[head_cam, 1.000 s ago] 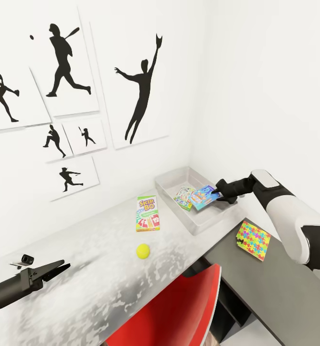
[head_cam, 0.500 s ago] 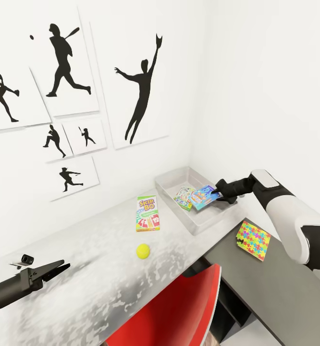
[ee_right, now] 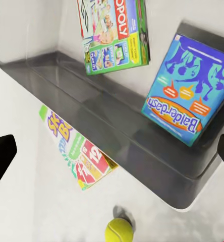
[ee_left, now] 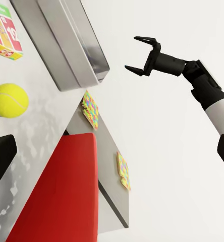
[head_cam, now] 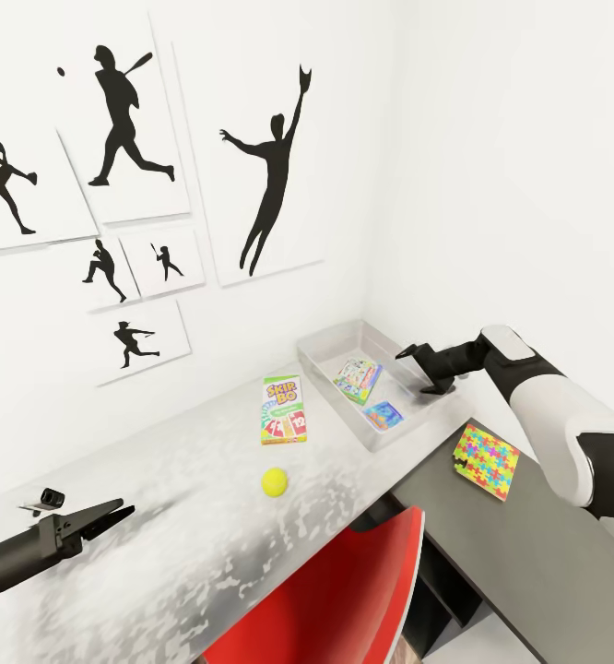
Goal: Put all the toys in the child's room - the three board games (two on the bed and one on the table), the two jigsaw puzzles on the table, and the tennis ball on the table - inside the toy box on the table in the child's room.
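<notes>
The pale grey bench [head_cam: 159, 516] carries the shallow grey toy box [head_cam: 330, 355] at its far end. Inside lie a green-bordered board game [head_cam: 357, 379] and, at five o'clock from it, a blue one [head_cam: 383, 413] with orange labels. The right hand [head_cam: 416, 366] hangs above the toy box, fingers spread and empty. The left hand [head_cam: 113, 513] is open and empty.

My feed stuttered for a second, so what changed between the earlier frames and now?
The right gripper opened and let go of the blue board game, which dropped into the toy box and now lies flat beside the green board game. The gripper hangs open above the box. The Skip-Bo box, tennis ball, jigsaw puzzle and left gripper stayed put.
</notes>
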